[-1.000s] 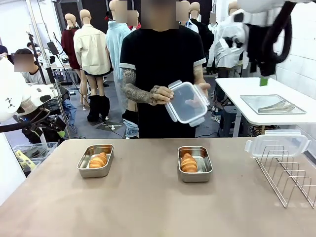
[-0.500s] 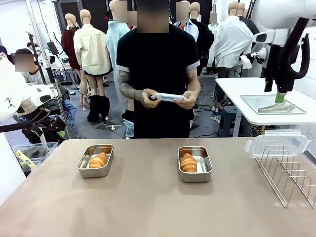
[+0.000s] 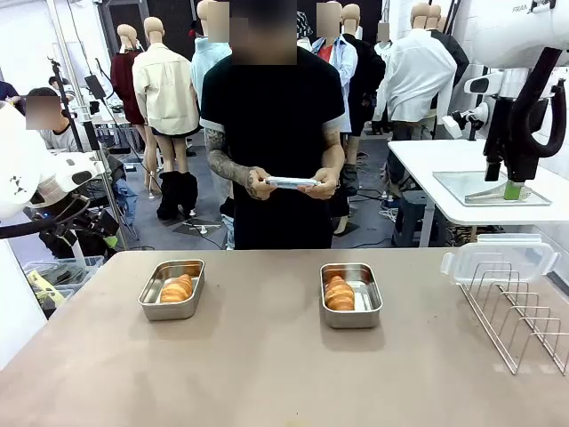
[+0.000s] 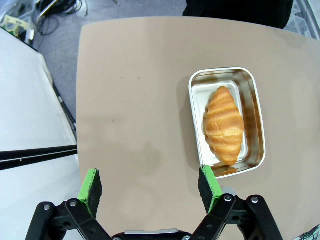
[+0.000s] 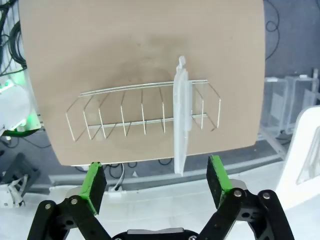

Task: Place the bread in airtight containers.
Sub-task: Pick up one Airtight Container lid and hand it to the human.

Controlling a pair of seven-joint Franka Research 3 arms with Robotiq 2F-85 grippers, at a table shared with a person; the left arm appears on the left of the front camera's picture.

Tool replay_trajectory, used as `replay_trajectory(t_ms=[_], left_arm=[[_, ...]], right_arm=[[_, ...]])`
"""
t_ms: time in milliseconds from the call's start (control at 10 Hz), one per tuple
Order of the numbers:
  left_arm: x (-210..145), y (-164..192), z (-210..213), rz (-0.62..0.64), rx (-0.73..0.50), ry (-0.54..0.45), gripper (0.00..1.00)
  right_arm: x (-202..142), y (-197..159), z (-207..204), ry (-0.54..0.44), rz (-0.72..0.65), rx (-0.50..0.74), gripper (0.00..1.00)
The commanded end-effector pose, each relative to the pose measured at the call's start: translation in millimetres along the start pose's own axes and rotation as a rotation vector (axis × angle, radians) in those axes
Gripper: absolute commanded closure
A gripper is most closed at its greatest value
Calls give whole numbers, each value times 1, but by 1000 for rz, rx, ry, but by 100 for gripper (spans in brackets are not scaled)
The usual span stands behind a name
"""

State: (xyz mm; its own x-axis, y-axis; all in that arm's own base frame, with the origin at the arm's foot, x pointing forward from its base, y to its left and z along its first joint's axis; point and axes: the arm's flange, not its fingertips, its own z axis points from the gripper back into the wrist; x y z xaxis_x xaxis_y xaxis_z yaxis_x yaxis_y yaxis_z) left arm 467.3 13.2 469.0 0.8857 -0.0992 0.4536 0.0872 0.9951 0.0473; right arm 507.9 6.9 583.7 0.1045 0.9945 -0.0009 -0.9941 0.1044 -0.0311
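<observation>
Bread (image 3: 339, 293) in tins (image 3: 351, 320), lidding step; person holds lid (image 3: 292, 181). L gripper (image 4: 150, 184), R gripper (image 5: 156, 179) jaws wide, empty. Next: align, clip.

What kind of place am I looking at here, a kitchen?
Probably a robotics lab, not a kitchen: a white robot arm at a bare table, croissants staged in steel tins, cables across the floor.

partial "FRAN" print, on white right arm (image 3: 511, 34), no other legible txt
</observation>
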Motion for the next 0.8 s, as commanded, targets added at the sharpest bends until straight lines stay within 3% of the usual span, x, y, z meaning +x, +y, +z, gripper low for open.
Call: replay_trajectory(t_ms=[0,700], left_arm=[[1,1,-1,18,-2,-12,0],[1,1,-1,18,-2,-12,0]], right_arm=[[2,-1,4,4,6,-9,0],[2,-1,4,4,6,-9,0]])
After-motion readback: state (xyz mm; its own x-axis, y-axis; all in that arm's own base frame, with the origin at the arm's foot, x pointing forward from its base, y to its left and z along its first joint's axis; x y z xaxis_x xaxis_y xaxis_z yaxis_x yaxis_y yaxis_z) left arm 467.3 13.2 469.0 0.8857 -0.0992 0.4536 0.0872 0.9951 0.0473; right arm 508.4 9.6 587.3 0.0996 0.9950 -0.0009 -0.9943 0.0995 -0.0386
